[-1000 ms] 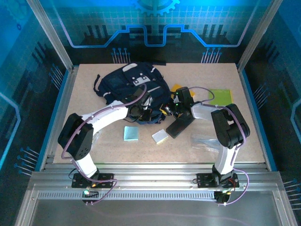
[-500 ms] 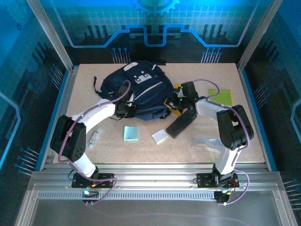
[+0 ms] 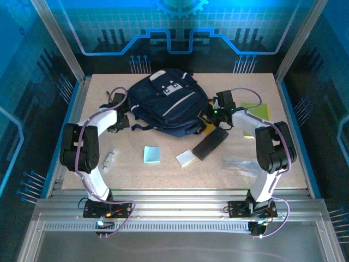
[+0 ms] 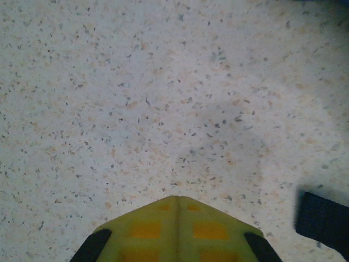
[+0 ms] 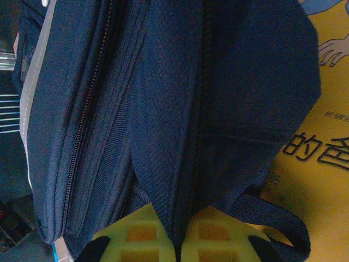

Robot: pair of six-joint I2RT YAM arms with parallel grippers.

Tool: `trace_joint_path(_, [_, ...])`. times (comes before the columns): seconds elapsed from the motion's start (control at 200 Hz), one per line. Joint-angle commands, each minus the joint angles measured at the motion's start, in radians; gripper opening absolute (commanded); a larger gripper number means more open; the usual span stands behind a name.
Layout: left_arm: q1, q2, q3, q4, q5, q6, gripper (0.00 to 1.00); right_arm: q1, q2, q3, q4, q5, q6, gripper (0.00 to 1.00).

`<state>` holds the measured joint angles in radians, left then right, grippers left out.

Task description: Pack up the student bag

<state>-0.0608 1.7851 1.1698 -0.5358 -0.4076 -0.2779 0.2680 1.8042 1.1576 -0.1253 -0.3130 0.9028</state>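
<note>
Robot lab cell: aluminium frame (image 3: 180, 213), blue tech-print wall panels (image 3: 109, 22), speckled tabletop (image 3: 163, 176)

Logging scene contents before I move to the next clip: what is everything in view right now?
student bag: one, dark navy with grey-white stripes, far middle of the table
pencil case: one, black, just right of centre
yellow book: one, yellow with printed characters, partly under the bag's right side
green sheet: one, light green, far right
blue pad: one, light blue, front centre
pale block: one, whitish, by the pencil case's near end
plastic bag: one, clear, front right
small clear item: one, front left, too small to identify
table: one, speckled beige
left gripper: shut, above bare table left of the bag
right gripper: shut on the bag's fabric
</note>
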Motion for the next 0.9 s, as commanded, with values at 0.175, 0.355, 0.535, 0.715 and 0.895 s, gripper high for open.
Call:
trace_joint_path(0.175, [-0.08,-0.086,-0.023,0.038,0.099,-0.064,0.0,0.033,-0.026,0.073,0.05,-0.001,0.017,0.0])
trace_joint_path(0.355, [-0.114,-0.136,-0.1,0.11,0.24,-0.2,0.43,0.116,0.016,0.042,0.186,-0.054,0.185,0.0])
trace_joint_path(0.535, [-0.116,-0.114,-0.123,0.184,0.191,-0.242,0.76,0.225,0.048,0.027,0.253,-0.028,0.283,0.0])
trace_joint_path(0.715, [-0.114,0.005,-0.005,0.193,0.16,-0.219,0.77,0.298,0.094,0.05,0.262,-0.05,0.305,0.0])
trace_joint_path(0.895, [-0.074,0.043,0.086,0.161,0.075,-0.183,0.77,0.297,0.078,0.087,0.13,-0.103,0.176,0.25])
